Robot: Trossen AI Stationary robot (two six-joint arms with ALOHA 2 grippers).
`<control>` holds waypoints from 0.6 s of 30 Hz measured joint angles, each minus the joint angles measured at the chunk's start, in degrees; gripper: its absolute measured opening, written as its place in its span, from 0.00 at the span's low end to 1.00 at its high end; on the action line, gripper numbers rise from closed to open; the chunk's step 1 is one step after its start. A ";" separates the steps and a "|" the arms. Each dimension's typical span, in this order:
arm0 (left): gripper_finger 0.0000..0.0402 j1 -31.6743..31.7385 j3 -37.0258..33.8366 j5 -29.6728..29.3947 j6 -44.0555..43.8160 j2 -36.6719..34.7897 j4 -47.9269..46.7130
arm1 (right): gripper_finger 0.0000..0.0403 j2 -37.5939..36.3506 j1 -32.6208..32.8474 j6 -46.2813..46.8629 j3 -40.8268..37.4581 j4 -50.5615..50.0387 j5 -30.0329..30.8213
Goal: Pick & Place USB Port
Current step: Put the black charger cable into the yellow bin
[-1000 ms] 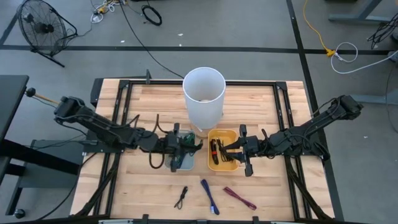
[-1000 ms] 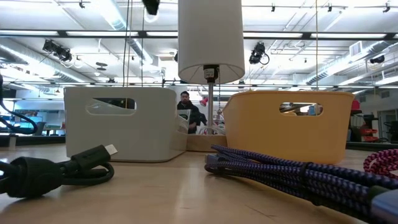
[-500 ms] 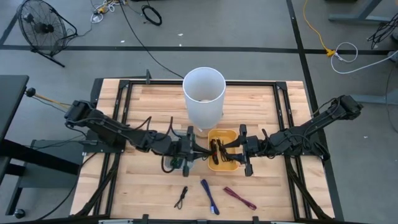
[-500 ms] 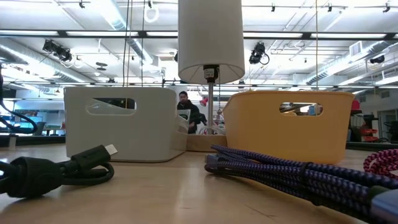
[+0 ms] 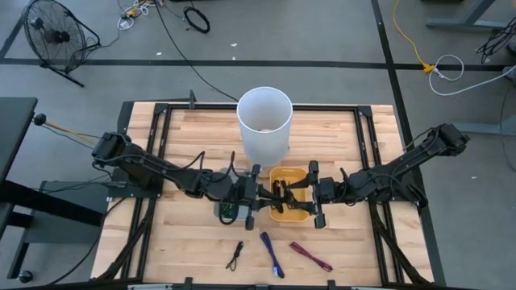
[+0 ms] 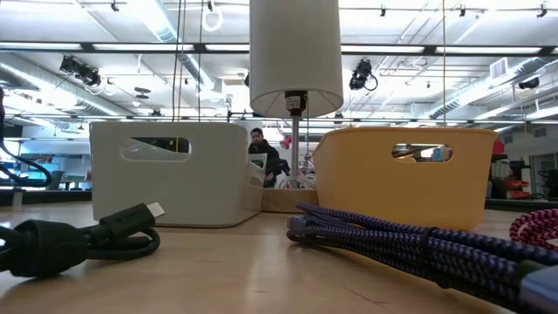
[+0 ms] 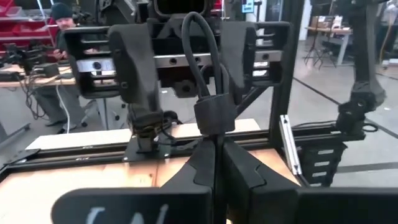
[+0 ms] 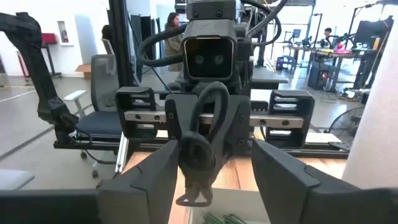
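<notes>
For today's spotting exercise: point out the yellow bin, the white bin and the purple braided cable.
yellow bin point(image 6: 401, 179), low view, front wall.
white bin point(image 6: 170, 187), low view, front wall.
purple braided cable point(image 6: 410, 244), low view, middle of the bundle.

The white bin point(image 5: 228, 211) lies mostly hidden beneath the left pincer point(image 5: 255, 196)

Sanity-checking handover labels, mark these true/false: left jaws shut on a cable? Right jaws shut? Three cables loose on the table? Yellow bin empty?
1. The left gripper is shut on a looped black cable. True.
2. The right gripper has its jaws shut. False: they stand wide open, either side of the held cable.
3. Three cables lie loose on the table. True: a short black cable, a blue cable and a red cable.
4. The yellow bin is empty. False: dark cables lie inside it.
</notes>
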 joint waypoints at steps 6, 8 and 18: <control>0.04 0.58 -0.04 -0.06 -0.34 0.01 -0.01 | 0.32 0.02 -0.63 0.27 0.00 -0.50 0.04; 0.04 0.60 -0.04 -0.12 -0.42 -0.01 0.03 | 0.19 0.02 -0.64 0.01 0.00 -0.60 -0.09; 0.19 0.60 -0.07 -1.40 -0.28 -0.03 -0.03 | 0.02 0.00 -0.66 -1.19 0.00 -1.32 0.11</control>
